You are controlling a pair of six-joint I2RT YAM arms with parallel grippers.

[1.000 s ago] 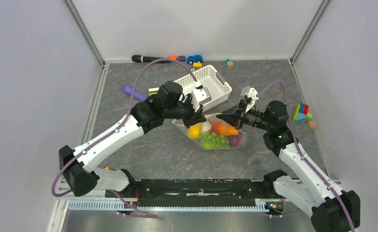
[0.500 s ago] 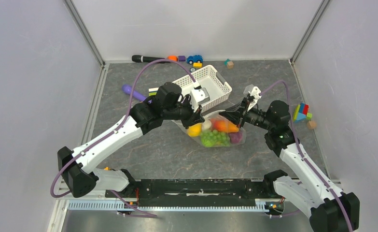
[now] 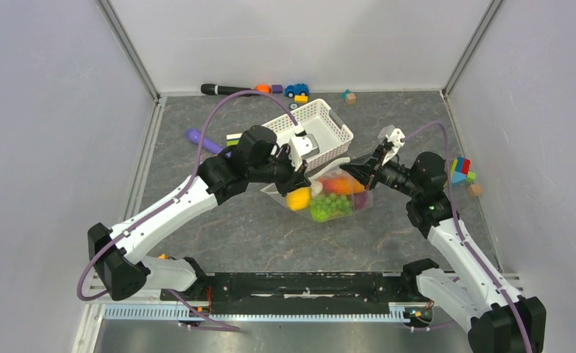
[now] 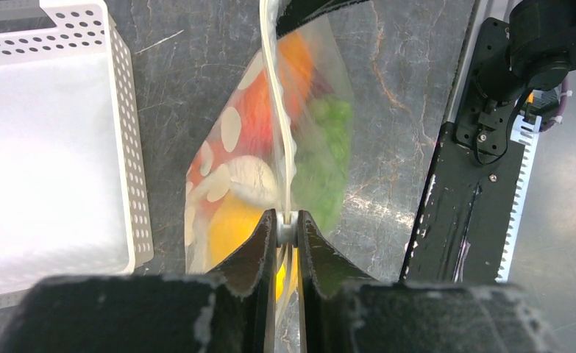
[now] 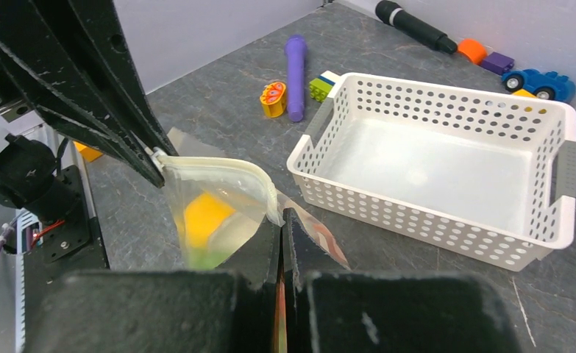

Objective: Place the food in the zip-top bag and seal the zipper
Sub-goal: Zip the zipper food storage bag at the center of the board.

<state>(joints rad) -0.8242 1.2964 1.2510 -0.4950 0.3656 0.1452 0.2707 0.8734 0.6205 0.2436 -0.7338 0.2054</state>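
Grasps bag (image 3: 338, 198) by its mouth edge at centre frame, left gripper (image 3: 304, 179) clenched on one end, right gripper (image 3: 352, 171) clenched on the other. Holds food (image 3: 327, 205) inside, just below basket (image 3: 334, 122).

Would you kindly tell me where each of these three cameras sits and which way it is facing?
Top external: above and behind the bases, looking down; both arms show, holding the zip-top bag.
Left wrist: looks down past the left gripper onto the bag.
Right wrist: looks past the right gripper across the bag toward the left gripper.
All share the bag and white basket.
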